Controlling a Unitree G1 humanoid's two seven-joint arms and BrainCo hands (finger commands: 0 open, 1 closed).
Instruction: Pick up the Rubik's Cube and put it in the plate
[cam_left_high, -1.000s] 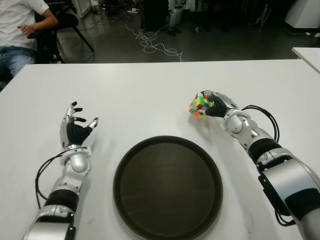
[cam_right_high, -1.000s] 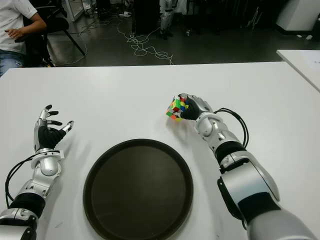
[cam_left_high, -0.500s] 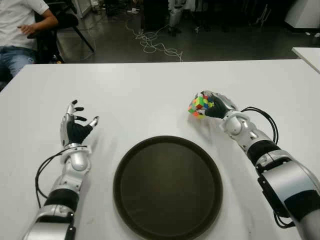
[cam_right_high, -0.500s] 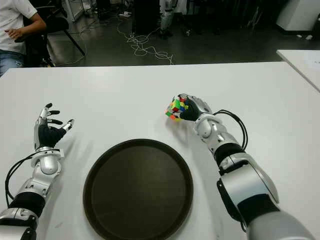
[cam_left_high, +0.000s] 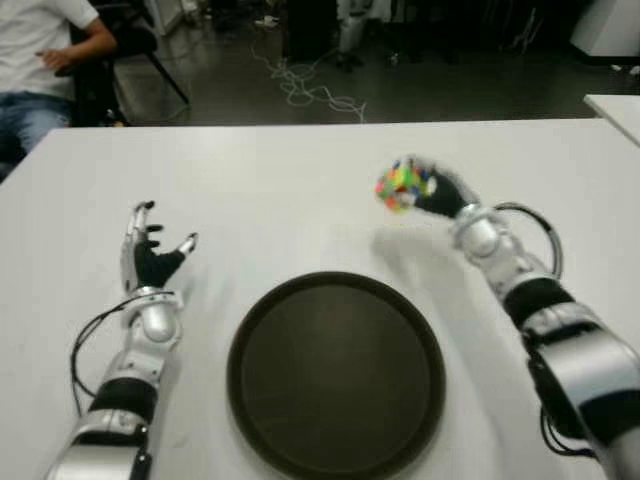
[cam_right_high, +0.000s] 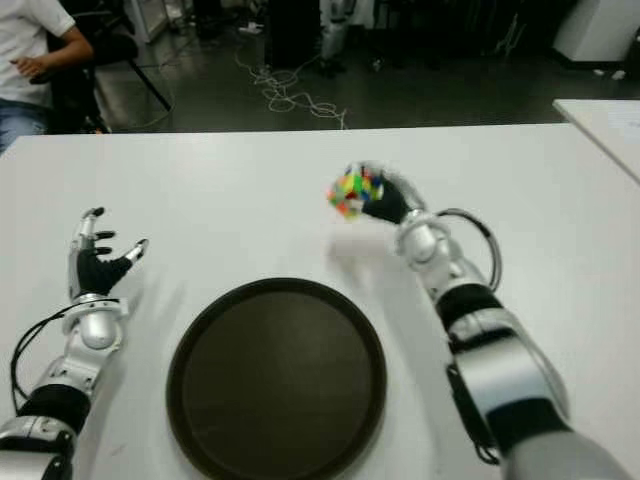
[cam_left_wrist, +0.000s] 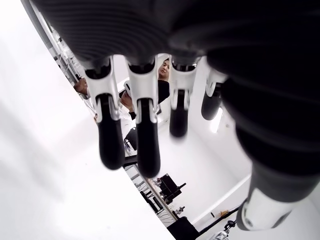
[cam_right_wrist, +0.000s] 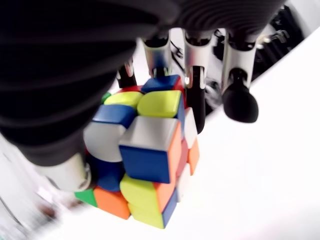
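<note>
Multicoloured cube (cam_left_high: 402, 186) sits in the right robot hand (cam_left_high: 432, 194), lifted clear of the white surface (cam_left_high: 300, 190); a soft shadow shows on the surface just beside it on the plate's side. Rel. to the dark round plate (cam_left_high: 335, 372): cube is beyond the plate's far rim and a bit toward its right side, not over it yet. So the coming move, as I judge it, is a pull back toward the robot and slightly to its left, then a lowering over the plate's middle. Cube has no long axis to worry about; orientation shouldn't matter for the drop.

Right robot hand: clenched round the cube. In the right wrist view the fingers (cam_right_wrist: 195, 95) wrap down over the far side of the cube (cam_right_wrist: 145, 155), thumb on the opposite side; one finger stands off to the side and looks not to touch it. Grip seems firm enough, but the cube sticks out past the fingertips, so a quick swing could shake it loose.

Left robot hand (cam_left_high: 150, 255) shows well left of the plate, near its far-left rim, fingers spread and relaxed, holding nothing; left wrist view confirms straight fingers (cam_left_wrist: 110, 135) w/ nothing between them. It's farther from the cube than the right one and has no part here.

Past the surface's far-left corner a seated person (cam_left_high: 45, 60) is in view, well apart from the plate.
</note>
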